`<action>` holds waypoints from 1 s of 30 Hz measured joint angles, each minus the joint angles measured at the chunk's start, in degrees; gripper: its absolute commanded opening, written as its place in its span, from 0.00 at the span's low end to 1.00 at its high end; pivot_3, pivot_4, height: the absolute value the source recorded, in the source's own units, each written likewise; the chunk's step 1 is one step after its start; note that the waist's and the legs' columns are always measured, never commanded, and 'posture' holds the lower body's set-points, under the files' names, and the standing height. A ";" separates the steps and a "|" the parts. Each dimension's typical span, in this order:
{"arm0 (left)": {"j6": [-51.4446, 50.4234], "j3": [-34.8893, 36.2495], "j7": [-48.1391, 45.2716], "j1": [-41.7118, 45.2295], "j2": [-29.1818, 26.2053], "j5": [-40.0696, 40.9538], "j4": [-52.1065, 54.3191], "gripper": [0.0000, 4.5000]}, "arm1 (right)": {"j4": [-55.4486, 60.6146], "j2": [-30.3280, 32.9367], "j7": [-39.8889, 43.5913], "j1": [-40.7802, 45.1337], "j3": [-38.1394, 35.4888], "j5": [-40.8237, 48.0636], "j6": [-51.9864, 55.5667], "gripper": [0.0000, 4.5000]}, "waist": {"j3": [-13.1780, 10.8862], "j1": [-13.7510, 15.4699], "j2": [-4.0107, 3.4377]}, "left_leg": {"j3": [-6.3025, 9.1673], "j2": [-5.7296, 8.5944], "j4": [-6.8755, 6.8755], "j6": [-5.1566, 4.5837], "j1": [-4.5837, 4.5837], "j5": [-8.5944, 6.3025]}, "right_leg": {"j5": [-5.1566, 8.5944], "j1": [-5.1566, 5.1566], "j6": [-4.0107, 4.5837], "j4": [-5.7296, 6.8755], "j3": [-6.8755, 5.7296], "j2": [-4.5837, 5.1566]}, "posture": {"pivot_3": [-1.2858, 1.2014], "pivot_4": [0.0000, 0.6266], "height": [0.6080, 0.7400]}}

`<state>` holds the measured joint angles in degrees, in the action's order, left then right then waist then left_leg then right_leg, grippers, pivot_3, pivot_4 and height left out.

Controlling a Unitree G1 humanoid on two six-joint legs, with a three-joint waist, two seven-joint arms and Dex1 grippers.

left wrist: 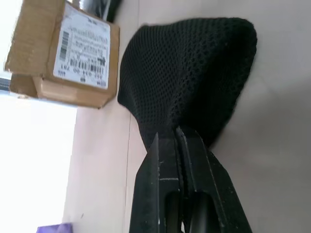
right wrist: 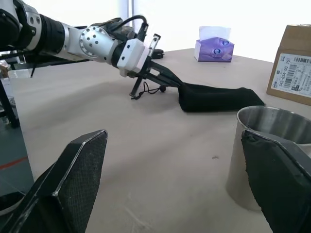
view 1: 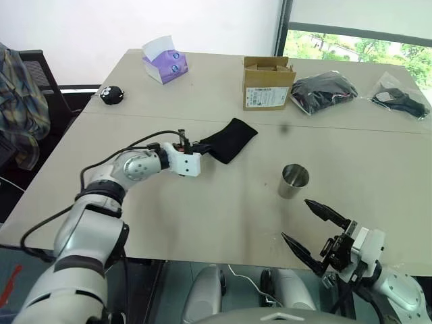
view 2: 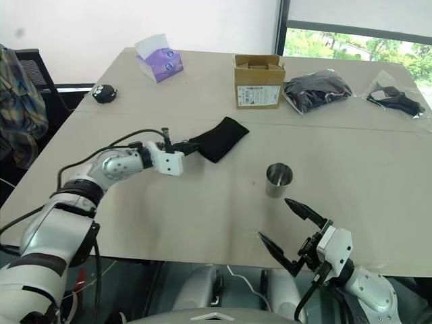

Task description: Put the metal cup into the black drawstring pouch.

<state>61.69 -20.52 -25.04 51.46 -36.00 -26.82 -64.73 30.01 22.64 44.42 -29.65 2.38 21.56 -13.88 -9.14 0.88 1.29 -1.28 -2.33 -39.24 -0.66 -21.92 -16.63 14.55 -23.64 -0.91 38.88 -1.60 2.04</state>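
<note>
Nearest the table edge: right gripper, fingers spread wide with nothing between them, hovering at the near lip. Just beyond it, a bit toward the middle, the metal cup standing upright on bare tabletop, mouth up – in the right wrist view sitting right by one finger but apart from it. So clearly the right arm's job, since the cup lies straight ahead of that claw and well apart from the left one. Farther back and over to the left: left gripper pressed together on the near end of the black drawstring pouch, cord dangling under the pinch. Pouch lying flat, long axis running away from the left claw toward the far right, roughly diagonal across the table – far end aimed at the cardboard box. Probably needs the mouth opened up before the cup goes anywhere near it. Way at the back, a purple tissue box
</note>
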 measured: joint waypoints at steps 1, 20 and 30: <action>-0.47 0.18 -2.57 -0.48 1.05 2.45 1.87 0.00 | 0.00 0.04 -0.05 0.14 0.01 0.00 0.06 1.00 | 0.00 -0.03 0.00 | 0.00 0.00 0.00 0.00 -0.01 0.00 | 0.00 0.00 0.00 0.00 0.00 0.00 | 0.52 0.24 0.81; -69.17 2.98 -27.14 -12.24 9.99 30.67 56.51 0.00 | 6.74 13.34 -4.67 23.75 -3.65 -7.99 15.02 1.00 | 0.00 -0.10 -0.01 | 0.12 -0.01 -0.16 0.02 0.02 0.02 | 0.00 0.03 0.01 0.12 0.08 -0.12 | 0.52 0.24 0.81; -104.30 6.63 -23.74 -4.27 13.28 37.93 66.73 0.00 | 5.95 26.43 0.18 29.76 3.26 -20.41 24.85 0.62 | -0.03 -0.03 -0.03 | 0.26 0.07 -0.12 0.00 -0.11 0.01 | 0.01 0.00 0.00 0.02 -0.03 -0.05 | 0.52 0.24 0.81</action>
<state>-42.60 -13.89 -48.78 47.18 -22.72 11.11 2.00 35.96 49.07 44.61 0.11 5.64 1.15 10.98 -9.17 0.84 1.27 -1.03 -2.26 -39.36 -0.65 -22.03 -16.62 14.56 -23.65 -0.91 38.90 -1.63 1.99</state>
